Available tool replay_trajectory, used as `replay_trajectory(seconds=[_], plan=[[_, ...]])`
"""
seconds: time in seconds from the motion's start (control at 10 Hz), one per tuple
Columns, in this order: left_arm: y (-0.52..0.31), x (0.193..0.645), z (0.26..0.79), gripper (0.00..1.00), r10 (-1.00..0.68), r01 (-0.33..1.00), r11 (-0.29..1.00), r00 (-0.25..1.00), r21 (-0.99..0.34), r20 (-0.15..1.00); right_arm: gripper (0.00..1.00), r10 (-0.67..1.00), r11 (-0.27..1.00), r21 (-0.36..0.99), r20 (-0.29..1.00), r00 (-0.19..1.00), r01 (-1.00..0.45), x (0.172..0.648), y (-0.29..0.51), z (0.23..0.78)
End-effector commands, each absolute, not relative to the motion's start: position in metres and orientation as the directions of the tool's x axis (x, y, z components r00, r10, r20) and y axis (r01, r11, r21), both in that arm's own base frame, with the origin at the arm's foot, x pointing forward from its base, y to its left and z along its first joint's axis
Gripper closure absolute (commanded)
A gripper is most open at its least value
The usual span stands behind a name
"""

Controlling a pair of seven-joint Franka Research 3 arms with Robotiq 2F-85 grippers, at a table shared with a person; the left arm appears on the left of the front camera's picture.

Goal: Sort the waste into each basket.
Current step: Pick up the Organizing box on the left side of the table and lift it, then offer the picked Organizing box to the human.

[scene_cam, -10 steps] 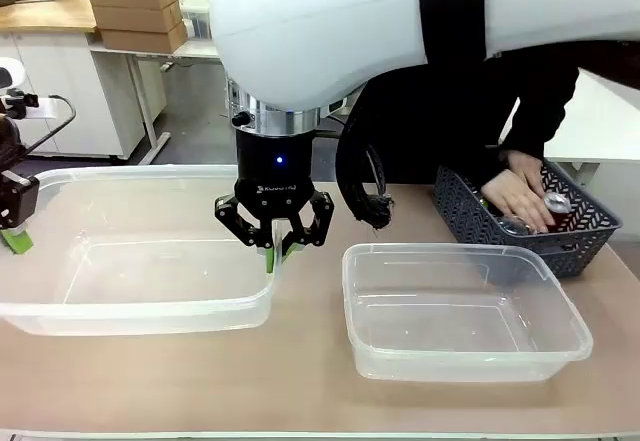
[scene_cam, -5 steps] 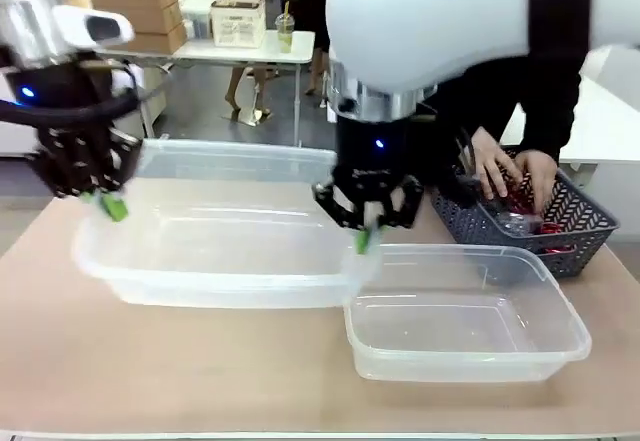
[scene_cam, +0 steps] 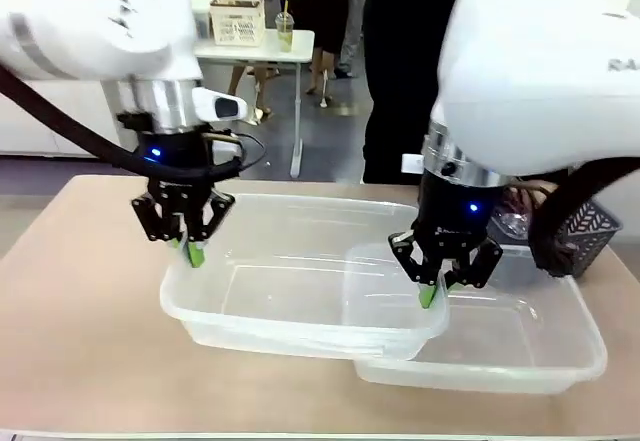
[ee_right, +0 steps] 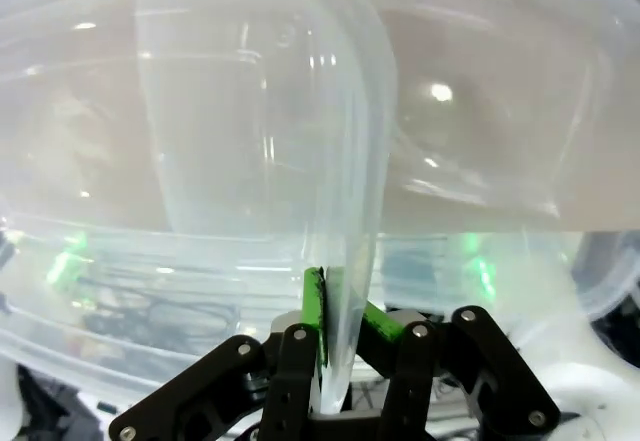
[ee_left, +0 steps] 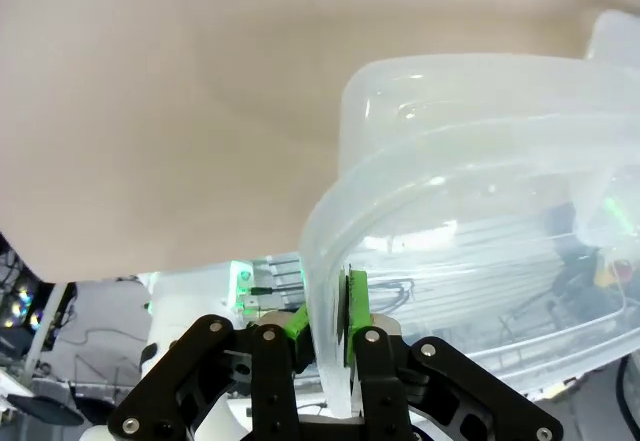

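We see a matte beige table (scene_cam: 80, 311) under two glossy white arms. A large clear tub (scene_cam: 260, 329), thin-walled, rectangular, with a rolled rim and rounded corners, sits at the middle of the front view. Its 3 o'clock end overlaps the 9 o'clock end of a second clear tub (scene_cam: 520, 373) of the same make, which lies toward 4 o'clock.

The left gripper (scene_cam: 195, 254), black linkage with green pads, is clamped on the large tub's rim at its 9 o'clock end. The right gripper (scene_cam: 430, 297) is clamped on the rim at its 3 o'clock end. In both wrist views we see the translucent wall pinched between the pads.

A dark lattice basket (scene_cam: 588, 227) stands at 3 o'clock, behind the right arm. The waste (scene_cam: 510, 224) shows there as a glint of clear plastic, too hidden for us to tell more.
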State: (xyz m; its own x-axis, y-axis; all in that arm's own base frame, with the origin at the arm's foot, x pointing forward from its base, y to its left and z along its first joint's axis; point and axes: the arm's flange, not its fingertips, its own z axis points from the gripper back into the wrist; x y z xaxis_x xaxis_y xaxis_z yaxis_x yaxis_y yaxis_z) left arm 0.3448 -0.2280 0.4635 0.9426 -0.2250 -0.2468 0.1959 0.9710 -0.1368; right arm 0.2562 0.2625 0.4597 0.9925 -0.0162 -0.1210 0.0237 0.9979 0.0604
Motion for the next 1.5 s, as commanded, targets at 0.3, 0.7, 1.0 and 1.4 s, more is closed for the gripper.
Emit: replay_trajectory(seconds=[0.3,0.7,1.0,1.4], plan=[[-0.2281,0.338,0.4708,0.93,-0.237,0.21,0.969,0.941,-0.13,-0.242,0.94,0.007,1.0,0.026,-0.139,0.99,-0.003,0.2574,0.2682,0.4582],[-0.2281,0.338,0.4708,0.93,-0.237,0.21,0.969,0.941,-0.13,-0.242,0.94,0.007,1.0,0.026,-0.139,0.99,-0.003,0.2574,0.2682,0.4582],[-0.2281,0.338,0.4708,0.93,-0.237,0.21,0.969,0.941,-0.13,-0.242,0.94,0.007,1.0,0.026,-0.139,0.99,-0.003,0.2574,0.2682,0.4582],[-0.2281,0.338,0.4708,0.93,-0.237,0.21,0.969,0.941,-0.13,-0.242,0.94,0.007,1.0,0.026,-0.139,0.99,-0.003,0.2574,0.2682,0.4582]])
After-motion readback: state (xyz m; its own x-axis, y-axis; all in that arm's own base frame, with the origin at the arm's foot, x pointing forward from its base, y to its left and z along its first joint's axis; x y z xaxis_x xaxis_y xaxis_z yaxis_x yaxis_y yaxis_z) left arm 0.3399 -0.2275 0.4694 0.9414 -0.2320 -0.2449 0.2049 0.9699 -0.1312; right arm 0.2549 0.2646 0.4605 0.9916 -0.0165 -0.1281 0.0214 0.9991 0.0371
